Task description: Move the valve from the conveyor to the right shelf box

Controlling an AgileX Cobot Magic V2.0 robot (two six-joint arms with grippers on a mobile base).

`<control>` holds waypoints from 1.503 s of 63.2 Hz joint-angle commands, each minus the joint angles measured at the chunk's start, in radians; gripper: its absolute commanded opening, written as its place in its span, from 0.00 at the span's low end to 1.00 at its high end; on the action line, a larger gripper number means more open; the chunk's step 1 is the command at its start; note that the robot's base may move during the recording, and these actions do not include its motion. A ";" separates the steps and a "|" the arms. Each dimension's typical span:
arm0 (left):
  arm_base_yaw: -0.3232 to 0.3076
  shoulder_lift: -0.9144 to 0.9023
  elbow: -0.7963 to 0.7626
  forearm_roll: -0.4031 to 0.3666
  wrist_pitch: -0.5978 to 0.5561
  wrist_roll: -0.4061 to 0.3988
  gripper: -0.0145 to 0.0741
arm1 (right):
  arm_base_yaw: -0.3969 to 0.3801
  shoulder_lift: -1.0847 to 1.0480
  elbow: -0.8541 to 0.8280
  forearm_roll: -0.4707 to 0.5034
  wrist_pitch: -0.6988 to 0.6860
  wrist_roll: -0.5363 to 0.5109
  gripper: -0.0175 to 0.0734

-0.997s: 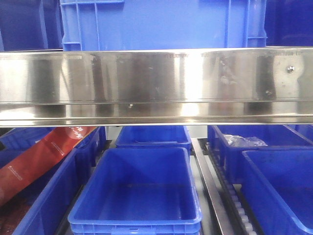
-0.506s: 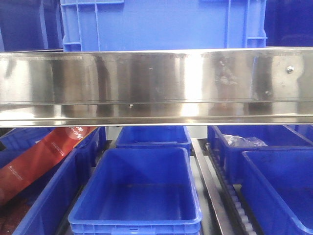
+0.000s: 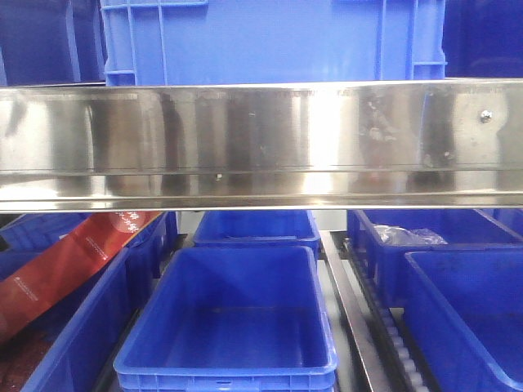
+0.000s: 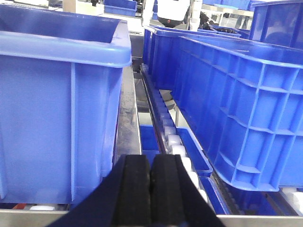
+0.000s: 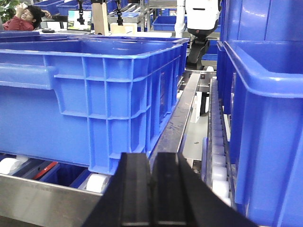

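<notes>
The valve and the conveyor are out of view. My left gripper (image 4: pixel 151 158) is shut with its black pads pressed together and nothing between them, pointing down a roller lane (image 4: pixel 171 139) between two blue boxes. My right gripper (image 5: pixel 152 156) is shut too and holds nothing; it faces the gap between a big blue crate (image 5: pixel 94 90) on the left and another blue box (image 5: pixel 265 123) on the right. In the front view neither gripper shows; a blue shelf box (image 3: pixel 233 314) sits below the steel shelf beam (image 3: pixel 261 143), and a further box (image 3: pixel 470 302) lies at the right.
The steel beam spans the whole front view. A large blue crate (image 3: pixel 270 41) rests on top of it. A red packet (image 3: pixel 69 261) leans in the left bin. A clear bag (image 3: pixel 404 235) lies in the far right bin. White rollers (image 5: pixel 215 161) line the lanes.
</notes>
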 commanded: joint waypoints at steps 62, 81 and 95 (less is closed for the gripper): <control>0.001 -0.008 0.000 -0.006 -0.011 -0.005 0.04 | -0.192 -0.441 0.464 -0.008 -0.115 0.008 0.01; 0.001 -0.008 0.000 -0.006 -0.011 -0.005 0.04 | -0.192 -0.441 0.464 -0.008 -0.144 0.008 0.01; 0.001 -0.008 0.000 -0.006 -0.011 -0.005 0.04 | -0.192 -0.441 0.464 -0.008 -0.144 0.008 0.01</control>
